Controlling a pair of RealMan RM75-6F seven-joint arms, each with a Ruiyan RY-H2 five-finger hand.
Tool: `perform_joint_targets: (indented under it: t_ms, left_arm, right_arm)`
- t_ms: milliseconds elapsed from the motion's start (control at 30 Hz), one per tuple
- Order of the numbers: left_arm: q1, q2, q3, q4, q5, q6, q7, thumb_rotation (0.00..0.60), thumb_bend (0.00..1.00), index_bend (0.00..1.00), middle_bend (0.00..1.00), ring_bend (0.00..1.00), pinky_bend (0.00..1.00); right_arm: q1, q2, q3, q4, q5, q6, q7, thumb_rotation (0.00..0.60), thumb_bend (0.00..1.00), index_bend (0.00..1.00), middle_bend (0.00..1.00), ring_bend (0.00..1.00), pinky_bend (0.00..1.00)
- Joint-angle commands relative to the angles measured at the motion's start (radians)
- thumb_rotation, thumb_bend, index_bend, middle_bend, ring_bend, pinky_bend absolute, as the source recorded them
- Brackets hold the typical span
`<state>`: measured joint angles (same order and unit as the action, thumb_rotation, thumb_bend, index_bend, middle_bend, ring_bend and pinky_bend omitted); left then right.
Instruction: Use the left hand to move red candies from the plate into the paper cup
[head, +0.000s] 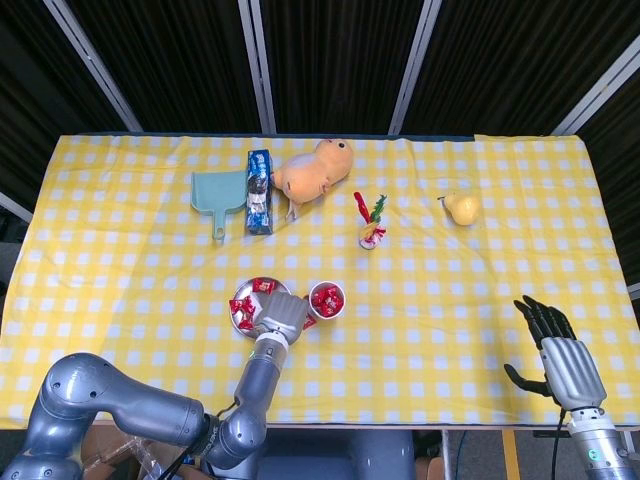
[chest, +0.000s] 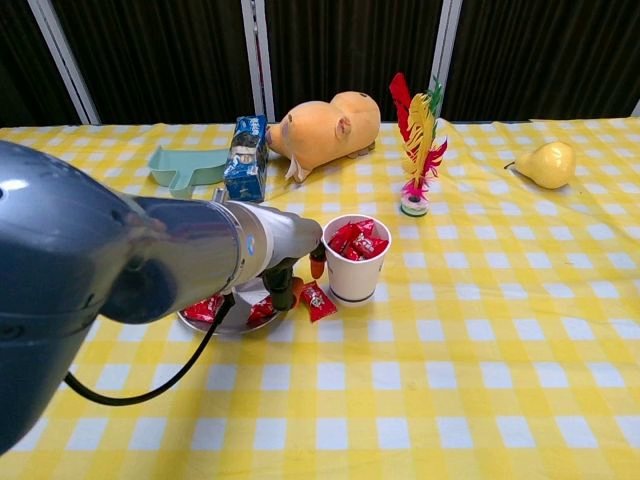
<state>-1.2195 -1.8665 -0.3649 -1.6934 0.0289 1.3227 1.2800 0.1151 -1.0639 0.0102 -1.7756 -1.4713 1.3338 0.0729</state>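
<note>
Head view: left hand (head: 282, 315) hovers over the plate (head: 243, 320) edge beside the paper cup (head: 326, 300), near one stray red candy (chest: 318, 299) on the surface. Whether its fingers hold anything cannot be told; right hand (head: 558, 358) rests idle, fingers apart.

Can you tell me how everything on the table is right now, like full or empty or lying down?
paper cup: upright, holding red candies
plate: flat on the table, some red candies on it
loose candy: lying on the cloth between plate and cup
left hand: over the plate's right edge; grip cannot be told
right hand: open, holding nothing
plush toy: lying on its side
shuttlecock: standing upright
</note>
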Motion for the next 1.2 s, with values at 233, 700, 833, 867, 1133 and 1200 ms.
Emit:
perform_joint_targets:
  t_ms: [233,700,833,867,1133,1200]
  left_arm:
    - [0.001,-0.012,0.021,0.000,0.000,-0.003,-0.010,0.600,0.72,0.26,1.00,1.00,1.00]
    - [0.019,0.042,0.040,-0.100,0.052,0.009,-0.045,0.600,0.72,0.41,1.00,1.00,1.00]
    - [0.028,0.064,0.051,-0.131,0.066,0.009,-0.059,0.600,0.67,0.36,1.00,1.00,1.00]
    - [0.030,0.068,0.053,-0.136,0.073,0.009,-0.065,0.600,0.61,0.35,1.00,1.00,1.00]
    - [0.032,0.068,0.078,-0.125,0.133,0.027,-0.091,0.600,0.33,0.39,1.00,1.00,1.00]
    - [0.034,0.049,0.089,-0.108,0.151,0.037,-0.103,0.600,0.32,0.41,1.00,1.00,1.00]
  right_arm:
    - [0.000,-0.001,-0.001,0.001,0.000,-0.001,-0.003,0.600,0.34,0.00,0.00,0.00,0.00]
    - [-0.002,-0.002,-0.002,-0.002,0.001,0.001,-0.011,0.600,0.34,0.00,0.00,0.00,0.00]
    - [-0.001,-0.002,-0.002,-0.002,0.001,0.000,-0.011,0.600,0.34,0.00,0.00,0.00,0.00]
    - [-0.001,-0.003,-0.002,-0.002,0.001,0.000,-0.012,0.600,0.34,0.00,0.00,0.00,0.00]
    - [-0.001,-0.004,-0.002,-0.003,0.002,-0.001,-0.015,0.600,0.34,0.00,0.00,0.00,0.00]
    - [-0.001,-0.004,-0.002,-0.003,0.001,0.000,-0.016,0.600,0.34,0.00,0.00,0.00,0.00]
